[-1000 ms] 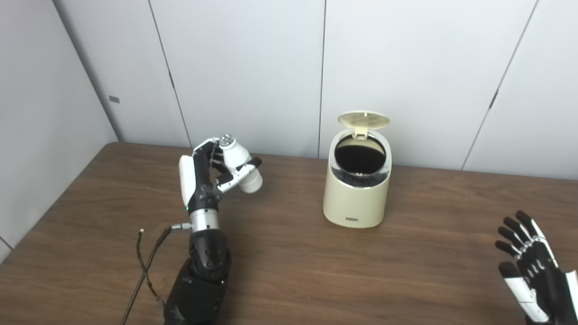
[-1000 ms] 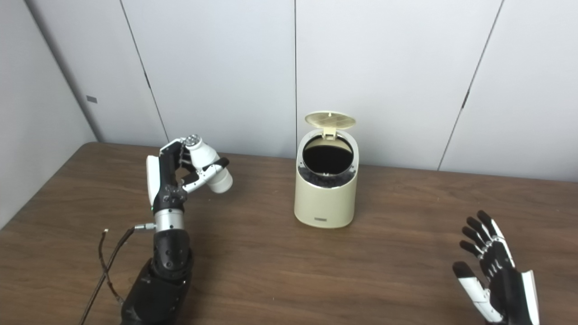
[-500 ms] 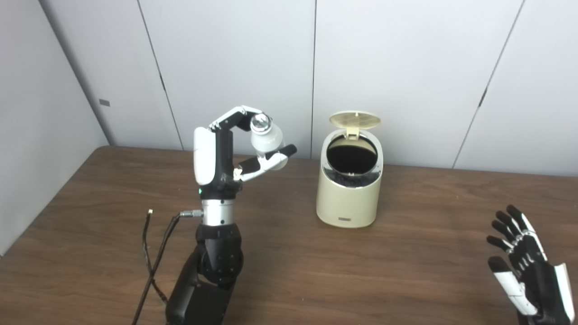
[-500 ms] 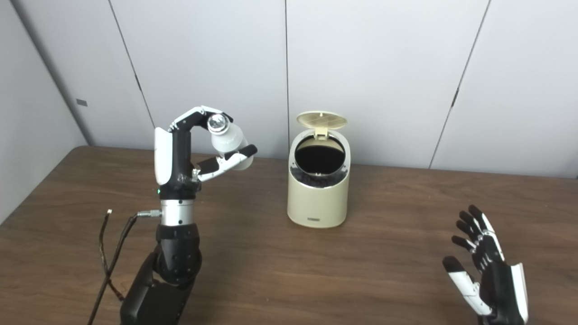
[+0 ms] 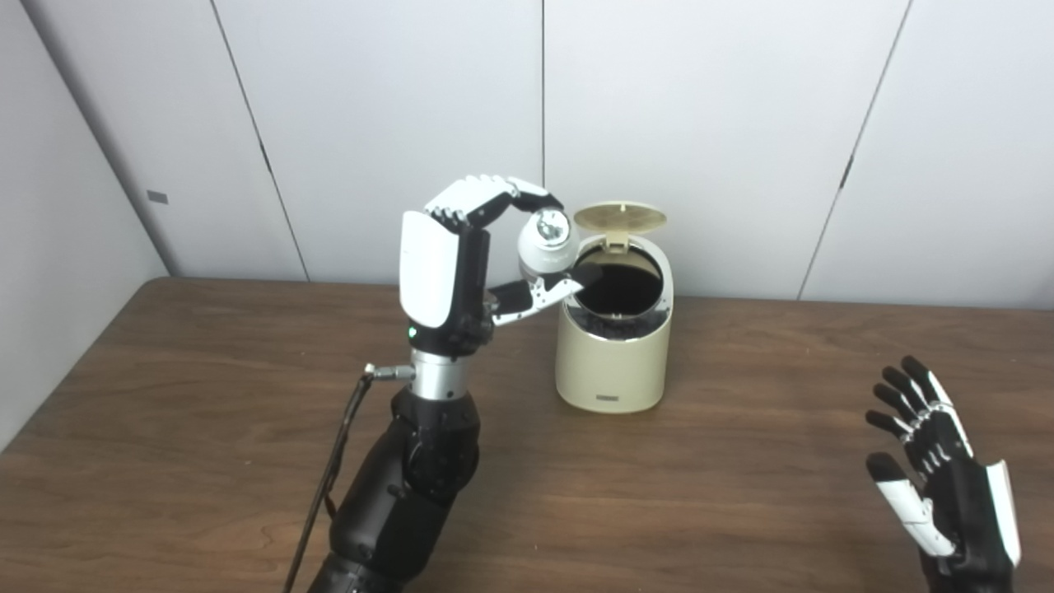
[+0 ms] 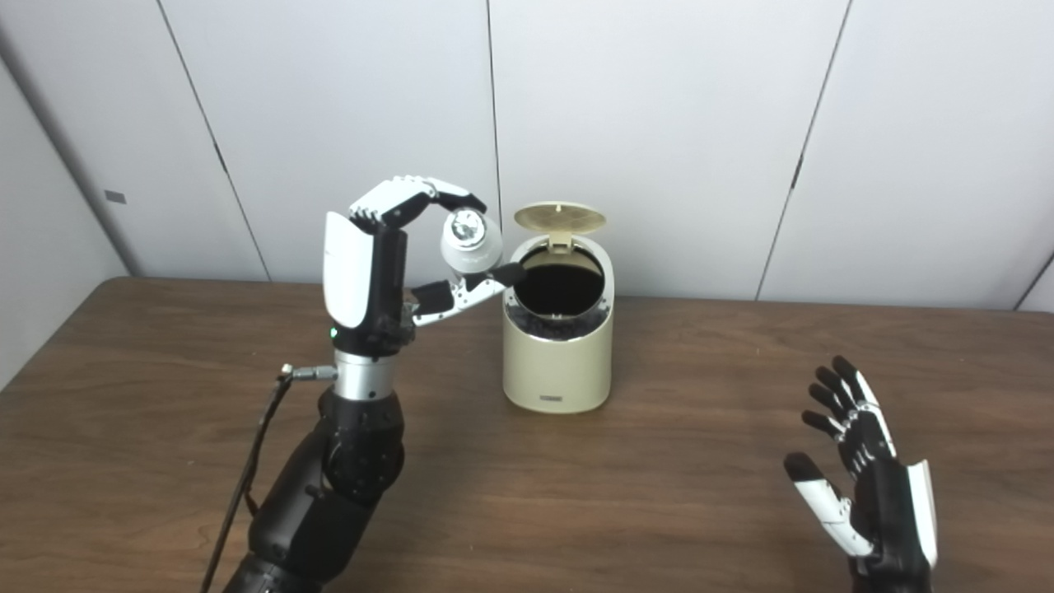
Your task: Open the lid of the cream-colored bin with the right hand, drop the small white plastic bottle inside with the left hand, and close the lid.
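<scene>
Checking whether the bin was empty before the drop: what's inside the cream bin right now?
Through the open lid, the cream bin shows a dark interior with a crumpled dark liner at the rim. No item shows inside; its bottom is too dark to see.

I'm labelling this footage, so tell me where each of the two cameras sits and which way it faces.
Left eye view: on the head, left of its twin, looking down and forward at the table; both forearms show, the left hand holding the white bottle.
Right eye view: beside it, same aim; the open right hand shows low.
Shared: the cream bin, its lid up, and the grey wall panels.
</scene>
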